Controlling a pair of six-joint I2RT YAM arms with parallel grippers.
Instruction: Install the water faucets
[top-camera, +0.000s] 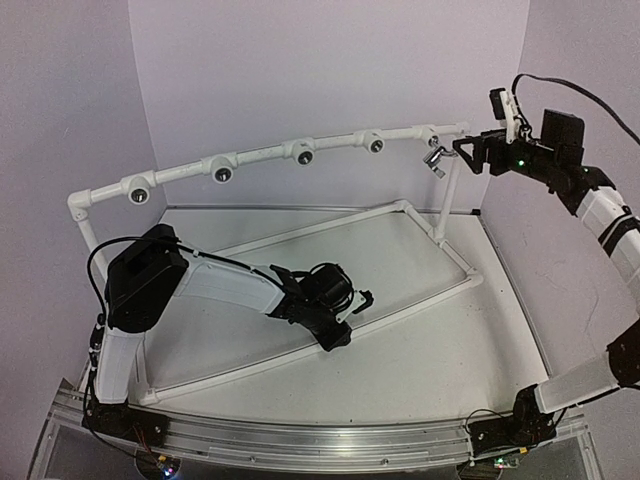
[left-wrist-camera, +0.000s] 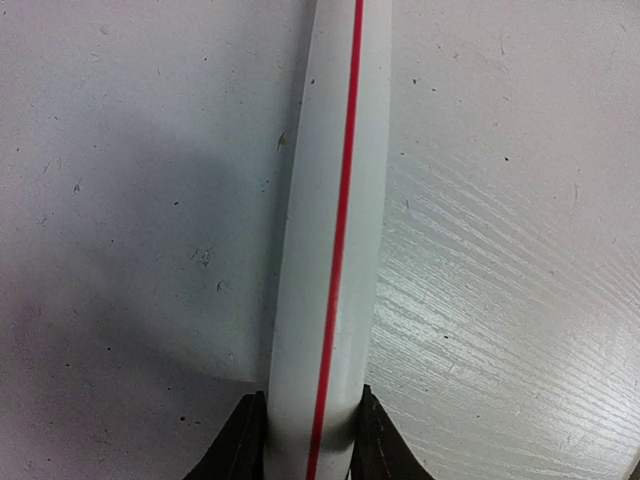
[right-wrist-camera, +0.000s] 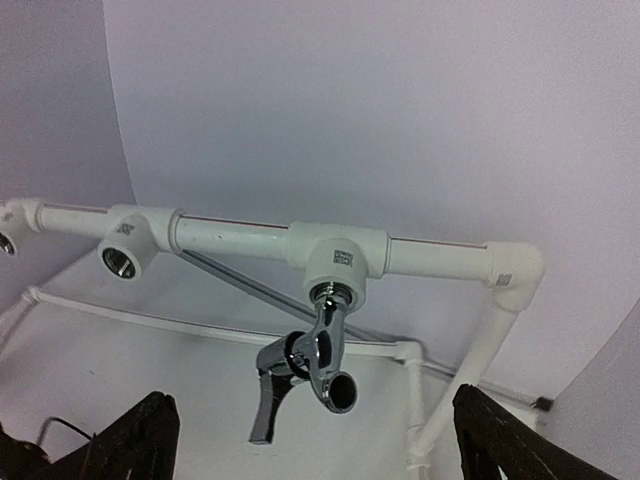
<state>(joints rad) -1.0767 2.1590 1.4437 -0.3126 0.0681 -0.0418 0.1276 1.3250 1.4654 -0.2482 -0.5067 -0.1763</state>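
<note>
Walled in plain pale lilac (top-camera: 330, 70) on three sides, floored by a scuffed white desk (top-camera: 430, 330) with fine wood-grain ridges.

Edged at the near side by a ribbed aluminium rail (top-camera: 330, 440). Spanned by a white plastic pipe frame (top-camera: 400, 207) lying flat on the desk, with a curved upper rail (top-camera: 260, 155) on corner posts carrying round grey dark-holed sockets (top-camera: 222, 172). Clamped low on the desk by the left end effector (left-wrist-camera: 312, 435): a white pipe with a thin red stripe (left-wrist-camera: 335, 220), fingers tight against both its sides. Hung from the rightmost tee fitting (right-wrist-camera: 338, 258) of the upper rail: the small shiny chrome water faucet (right-wrist-camera: 310, 365), spout and lever pointing down. Poised just beside it, fingers spread wide and not touching it: the right end effector (top-camera: 465, 150).
</note>
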